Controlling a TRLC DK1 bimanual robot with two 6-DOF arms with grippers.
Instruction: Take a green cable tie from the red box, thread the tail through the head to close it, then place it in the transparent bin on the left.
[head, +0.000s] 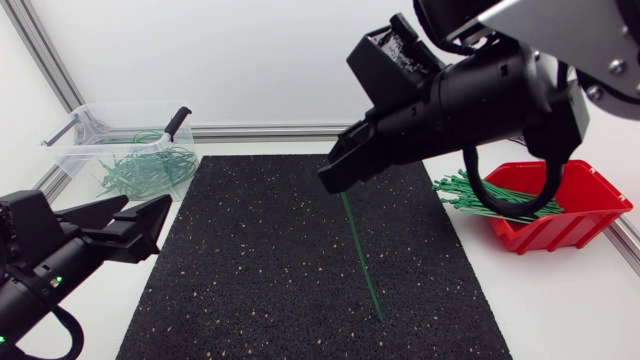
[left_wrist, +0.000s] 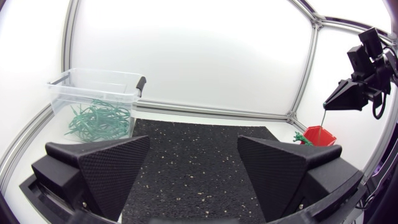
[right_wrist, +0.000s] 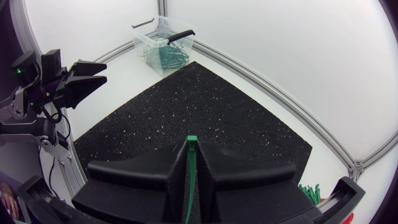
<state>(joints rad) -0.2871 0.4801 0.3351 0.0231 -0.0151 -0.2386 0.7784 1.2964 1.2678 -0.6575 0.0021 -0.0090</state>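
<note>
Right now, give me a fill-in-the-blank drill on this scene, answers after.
1. The right gripper is ____ on the cable tie.
2. The left gripper is ____, holding nothing.
3. The tie hangs over the black ____.
4. The transparent bin holds ties of ____ colour.
Answers: shut; open; mat; green.

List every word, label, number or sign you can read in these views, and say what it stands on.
None: no readable print shows on the red box, the transparent bin, the black mat, the green cable tie, the left gripper or the right gripper.
</note>
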